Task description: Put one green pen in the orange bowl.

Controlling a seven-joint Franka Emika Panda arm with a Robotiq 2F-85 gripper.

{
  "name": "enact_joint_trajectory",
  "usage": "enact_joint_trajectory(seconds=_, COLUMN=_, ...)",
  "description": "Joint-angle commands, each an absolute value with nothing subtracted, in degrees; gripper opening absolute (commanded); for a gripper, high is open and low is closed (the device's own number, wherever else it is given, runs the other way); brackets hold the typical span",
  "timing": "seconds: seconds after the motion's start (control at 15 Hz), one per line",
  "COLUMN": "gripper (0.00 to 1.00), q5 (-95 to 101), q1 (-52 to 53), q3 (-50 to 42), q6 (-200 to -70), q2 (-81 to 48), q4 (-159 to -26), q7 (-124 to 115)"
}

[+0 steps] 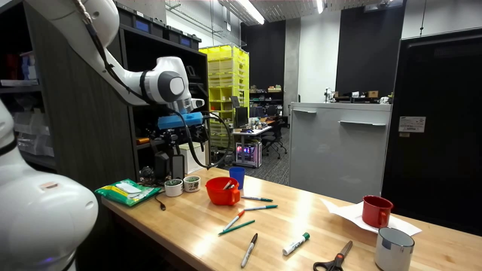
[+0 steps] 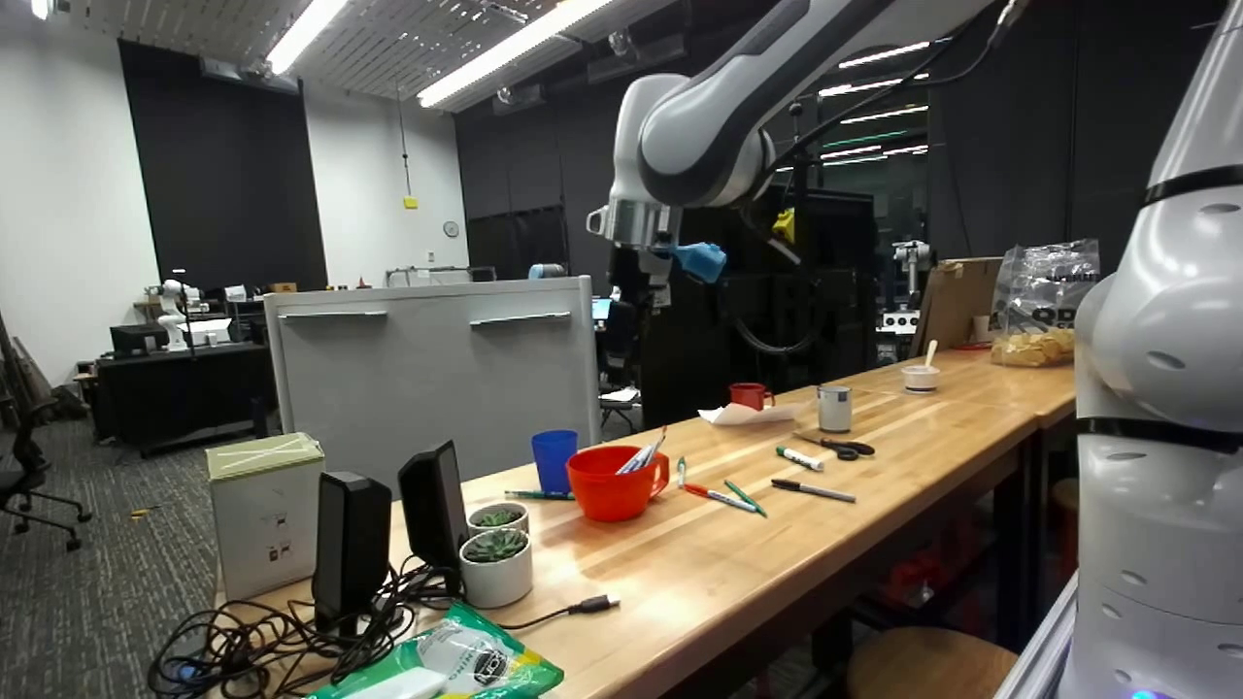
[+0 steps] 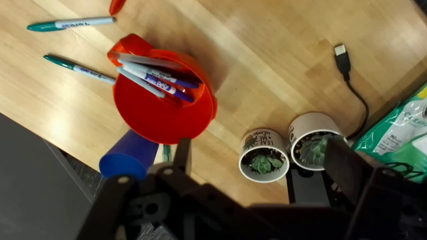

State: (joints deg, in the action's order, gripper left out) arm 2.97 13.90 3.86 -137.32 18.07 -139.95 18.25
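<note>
Wooden table (image 1: 180, 222) is basically a pen dump. The robot arm (image 1: 169, 67) reaches over it from the upper left in an exterior view, with the gripper (image 3: 257, 148) hanging high, probably to clear the clutter. Fingers (image 3: 181, 151) are spread wide, nothing between them. The orange bowl (image 3: 160, 120), left of centre in the wrist view, stands upright with pens (image 3: 159, 83) leaning inside, so I'd guess it's the pen holder. Red mug (image 1: 371, 212) sits on a paper sheet (image 1: 350, 214) at lower right in an exterior view, likely just parked out of the way. At upper left of the wrist view, the upper green pen (image 3: 68, 24) lies clear of the bowl, while the lower green pen (image 3: 78, 69) has its tail right at the bowl's edge (can't tell if it touches).

Counts, big to small: one orange bowl, one red mug, one grey mug (image 1: 393, 250), one blue cup (image 3: 136, 146), two plant pots (image 3: 267, 136), one pair of scissors (image 1: 340, 258). Loose on the wood: one fat green marker (image 1: 296, 244), one black pen (image 1: 249, 251), one orange pen (image 1: 234, 221), those two green pens plus what looks like a third green pen (image 2: 539, 495) by the blue cup, and one thin green stick (image 1: 237, 227). In the bowl, at least four pens, overlapping.
</note>
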Motion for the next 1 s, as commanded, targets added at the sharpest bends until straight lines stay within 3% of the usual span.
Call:
enact_joint_trajectory(seconds=0.0, gripper=1.00, q5=3.0, q1=13.0, q3=5.5, q6=-137.8, q2=16.3, q4=-138.6, q7=16.6)
enact_joint_trajectory(seconds=0.93, gripper=1.00, q5=0.2, q1=12.8, q3=8.1, q6=-139.1, q2=-0.9, q4=-123.6, q7=17.9)
